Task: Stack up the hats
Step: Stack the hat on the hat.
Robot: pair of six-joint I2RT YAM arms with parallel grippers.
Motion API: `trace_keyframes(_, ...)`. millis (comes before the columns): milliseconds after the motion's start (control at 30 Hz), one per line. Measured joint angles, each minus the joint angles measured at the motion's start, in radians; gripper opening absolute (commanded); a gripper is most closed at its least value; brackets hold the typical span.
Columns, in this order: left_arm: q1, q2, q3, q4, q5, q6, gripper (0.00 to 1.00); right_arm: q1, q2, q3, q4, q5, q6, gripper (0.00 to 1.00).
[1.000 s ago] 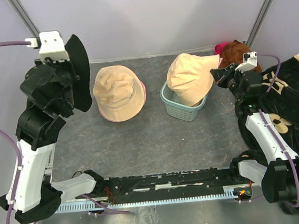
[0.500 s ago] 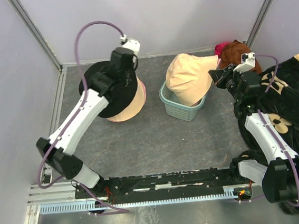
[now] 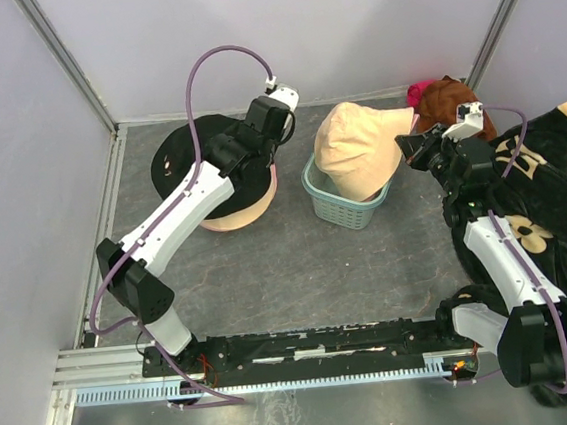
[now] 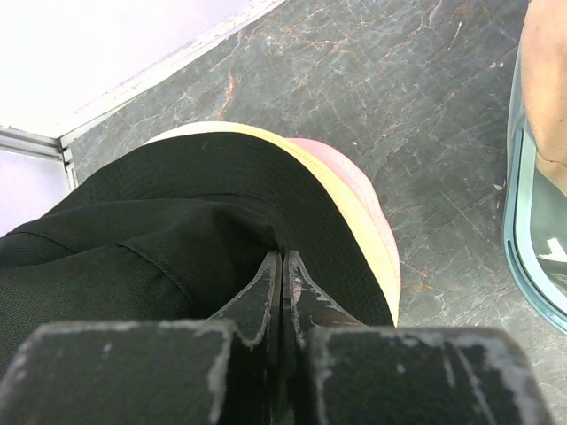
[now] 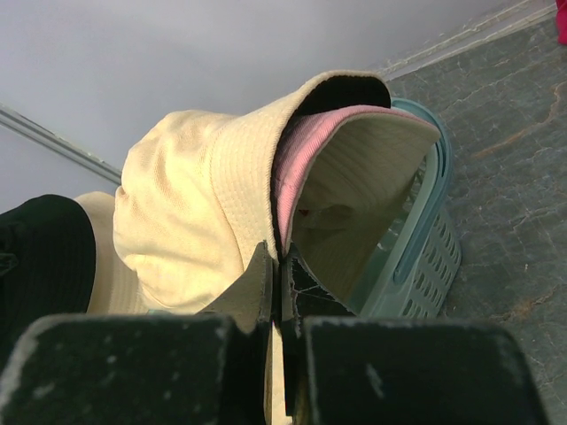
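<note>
Left fingers (image 4: 257,297) are pressed together in the left wrist view, their tips pinching a fold of the black hat (image 4: 159,230), whose fabric creases in toward them. That black hat is held over the tan hat (image 4: 379,261) and covers most of it; only a curved band of tan and its pink brim edge show past the black rim on the right. The tan hat rests on the grey table (image 4: 425,106). At the right edge of this view stands the teal basket (image 4: 524,257), near the pair but apart from it, with a piece of the cream hat (image 4: 545,106) above its rim.

In the right wrist view the right fingers (image 5: 310,297) are likewise closed, clamped on the brim of the cream hat (image 5: 186,212), which is turned up so that its pink lining shows. The hat sits in the teal basket (image 5: 425,248) and bulges well over the rim. The black hat (image 5: 40,257) shows at the left.

From above, the left arm (image 3: 179,218) reaches to the back left of the table (image 3: 298,261) and hides its own fingers. Its wrist is over the black hat (image 3: 182,147), and the tan hat (image 3: 226,216) peeks out beneath on the near side. The cream hat (image 3: 358,150) fills the teal basket (image 3: 349,209) at the middle back, its brim stretched toward the right fingers (image 3: 408,145). Behind them lies a rust-brown cloth (image 3: 445,96), and a black floral blanket (image 3: 551,177) is heaped at the right edge
</note>
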Motion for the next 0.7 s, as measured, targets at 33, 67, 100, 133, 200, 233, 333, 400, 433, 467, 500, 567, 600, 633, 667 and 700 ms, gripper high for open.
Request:
trace_keyframes(33,0.0,0.0,0.0,0.0,0.001,-0.006,0.03,0.0,-0.002,0.0,-0.001,0.0,-0.001,0.01)
trace_keyframes(67,0.0,0.0,0.0,0.0,0.002,-0.013,0.03,0.002,-0.003,0.0,-0.002,0.0,-0.002,0.01)
trace_keyframes(100,0.0,-0.001,0.0,0.0,0.003,-0.019,0.04,0.002,-0.004,-0.001,-0.003,0.0,-0.002,0.01)
trace_keyframes(133,0.0,-0.003,0.0,0.0,0.004,-0.022,0.07,0.003,-0.005,-0.001,-0.004,0.0,-0.002,0.01)
trace_keyframes(200,0.0,-0.009,-0.002,0.002,0.006,-0.03,0.14,0.003,-0.005,-0.001,-0.005,0.0,-0.002,0.01)
trace_keyframes(233,0.0,-0.015,-0.006,0.003,0.006,-0.032,0.18,0.003,-0.005,-0.001,-0.005,0.0,-0.002,0.01)
trace_keyframes(333,-0.001,-0.036,-0.031,0.008,0.008,-0.044,0.29,0.004,-0.005,-0.001,-0.005,0.0,-0.002,0.01)
trace_keyframes(400,-0.001,-0.048,-0.043,0.01,0.009,-0.058,0.33,0.004,-0.005,-0.001,-0.006,-0.001,-0.002,0.02)
trace_keyframes(433,-0.001,-0.05,-0.045,0.01,0.009,-0.064,0.37,0.004,-0.005,-0.001,-0.007,-0.001,-0.002,0.03)
trace_keyframes(467,-0.002,-0.053,-0.045,0.013,0.009,-0.067,0.38,0.004,-0.006,-0.001,-0.01,-0.001,-0.003,0.05)
trace_keyframes(500,-0.002,-0.054,-0.045,0.017,0.009,-0.07,0.4,0.004,-0.007,-0.001,-0.014,-0.001,-0.003,0.08)
trace_keyframes(567,-0.003,-0.059,-0.045,0.028,0.01,-0.074,0.41,0.004,-0.011,-0.001,-0.021,-0.001,-0.004,0.14)
trace_keyframes(600,-0.003,-0.063,-0.045,0.031,0.01,-0.074,0.43,0.004,-0.011,-0.001,-0.023,-0.002,-0.005,0.17)
trace_keyframes(633,-0.004,-0.065,-0.045,0.032,0.01,-0.074,0.44,0.004,-0.013,-0.001,-0.026,-0.002,-0.006,0.2)
trace_keyframes(667,-0.004,-0.068,-0.045,0.032,0.01,-0.075,0.45,0.005,-0.014,-0.001,-0.03,-0.005,-0.006,0.25)
trace_keyframes(700,-0.004,-0.07,-0.045,0.033,0.01,-0.075,0.46,0.005,-0.015,-0.001,-0.034,-0.005,-0.006,0.29)
